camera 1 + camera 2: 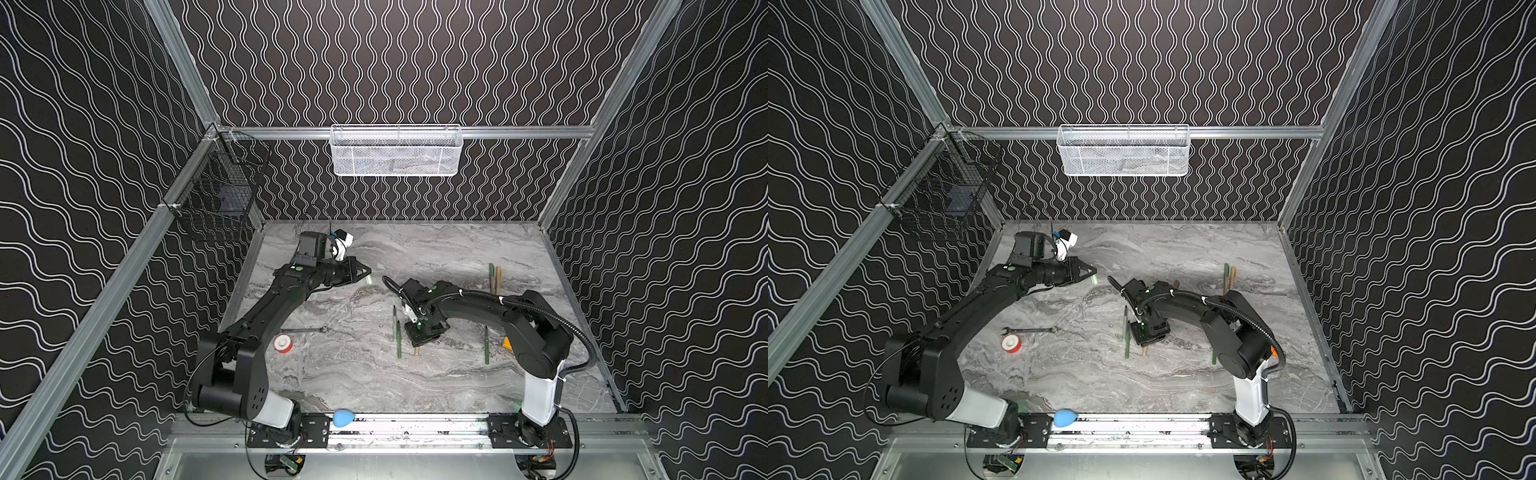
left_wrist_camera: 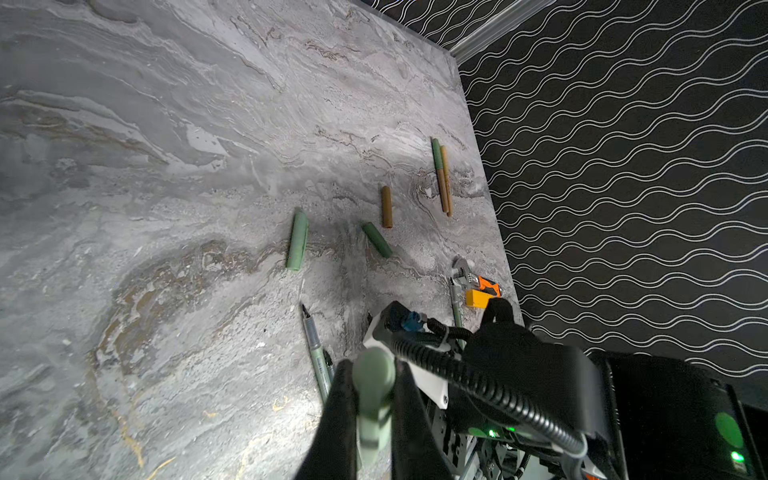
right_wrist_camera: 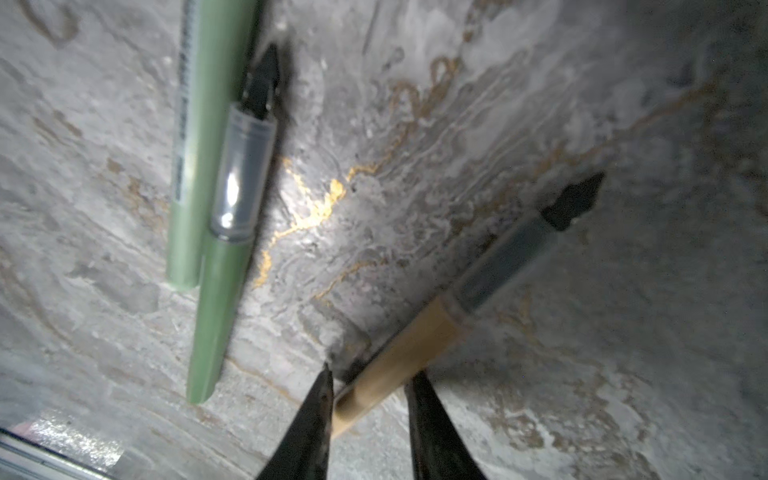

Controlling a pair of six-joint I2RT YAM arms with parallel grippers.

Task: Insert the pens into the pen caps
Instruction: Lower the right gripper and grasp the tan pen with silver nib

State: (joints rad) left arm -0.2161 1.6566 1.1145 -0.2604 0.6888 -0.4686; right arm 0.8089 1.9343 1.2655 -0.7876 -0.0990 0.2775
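Right wrist view: the tan pen (image 3: 415, 336) lies flat on the surface (image 3: 540, 395). Its long axis runs out from between the fingers of the right gripper (image 3: 372, 372), with the grey collar and dark pointed tip at the end away from them. The fingers stand close on either side of the tan barrel; whether they pinch it cannot be told. A pale green pen (image 3: 187, 166) and a green pen (image 3: 216, 311) lie touching side by side, at an angle to the tan one.

The left gripper (image 2: 372, 370) is clamped on a pale green cap (image 2: 374, 407), held clear of the surface, with the cap's long axis across the fingers. A second pale green cap (image 2: 298, 240), a dark green cap (image 2: 377, 240) and a tan cap (image 2: 387, 206) lie loose and apart from one another.

Surface: grey marble pattern with tan veins. Enclosure: black walls (image 1: 83, 166) with white wavy lines, aluminium rails (image 1: 519, 132), and a white mesh basket (image 1: 395, 151) on the back rail.
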